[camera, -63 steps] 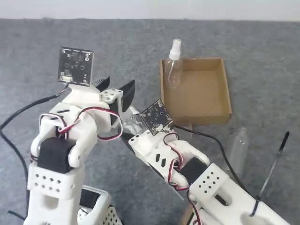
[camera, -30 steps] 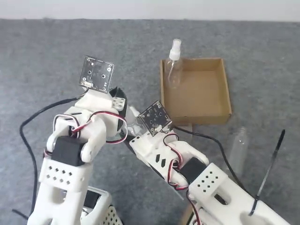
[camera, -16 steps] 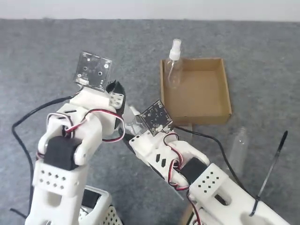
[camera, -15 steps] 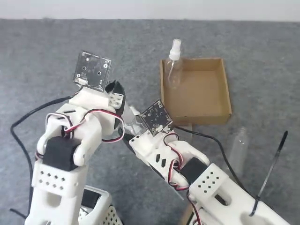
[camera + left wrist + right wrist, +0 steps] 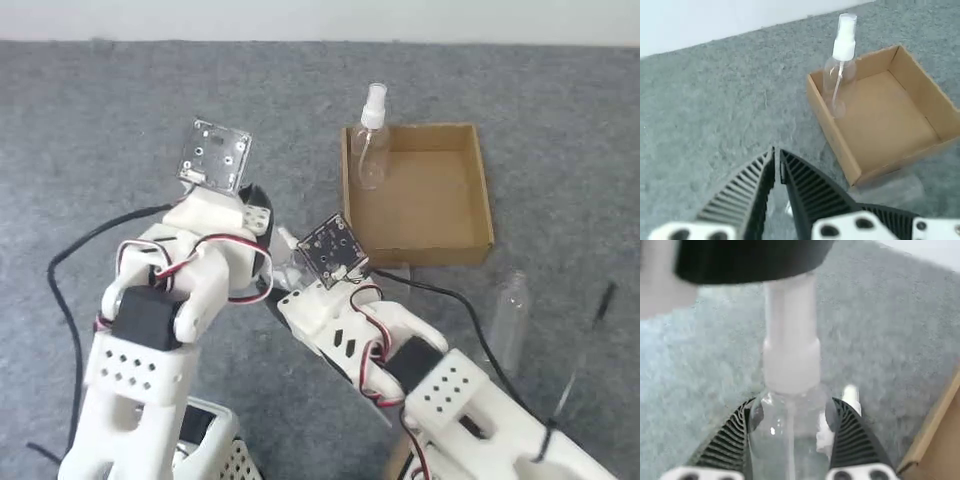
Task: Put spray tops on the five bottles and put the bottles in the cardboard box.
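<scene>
My right gripper is shut on a clear bottle and holds it upright between the two arms. A white spray top sits on the bottle's neck. The black fingers of my left gripper come down over that top from above and are shut with nothing between them. The cardboard box lies on the grey carpet to the right. One bottle with a spray top stands in the box's far left corner. Another bottle with no top lies near the right arm.
Grey carpet covers the whole surface. A thin black stick shows at the right edge, beyond the uncapped bottle. Cables trail from both arms. Open carpet lies left of and behind the box.
My left gripper, open two seconds ago, has closed above the held bottle's top. Its wrist has since turned a little back and forth. The right arm and the box have stayed put.
</scene>
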Robot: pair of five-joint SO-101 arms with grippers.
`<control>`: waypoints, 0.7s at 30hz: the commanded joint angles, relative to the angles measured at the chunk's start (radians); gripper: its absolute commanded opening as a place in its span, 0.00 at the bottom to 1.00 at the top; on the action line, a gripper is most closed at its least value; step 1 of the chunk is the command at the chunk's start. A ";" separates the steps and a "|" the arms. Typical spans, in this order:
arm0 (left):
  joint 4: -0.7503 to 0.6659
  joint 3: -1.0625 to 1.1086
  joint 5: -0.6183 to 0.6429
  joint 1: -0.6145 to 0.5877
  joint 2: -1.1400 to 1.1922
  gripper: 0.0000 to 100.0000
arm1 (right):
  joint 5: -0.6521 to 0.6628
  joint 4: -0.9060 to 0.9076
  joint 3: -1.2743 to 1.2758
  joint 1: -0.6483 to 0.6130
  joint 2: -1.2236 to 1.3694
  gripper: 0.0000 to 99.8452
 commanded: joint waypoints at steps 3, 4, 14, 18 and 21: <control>0.121 -0.268 -0.008 -0.052 -0.018 0.01 | -0.011 -0.001 0.021 0.031 -0.176 0.01; 0.146 -0.302 -0.008 -0.068 -0.018 0.01 | -0.011 -0.001 0.021 0.051 -0.186 0.01; 0.133 -0.145 -0.008 -0.114 -0.101 0.01 | -0.011 0.124 -0.143 0.254 -0.208 0.01; 0.002 0.097 -0.008 -0.075 -0.288 0.01 | -0.011 0.179 -0.282 0.288 -0.104 0.01; -0.078 0.275 -0.009 -0.032 -0.425 0.01 | -0.011 0.186 -0.387 0.292 0.036 0.01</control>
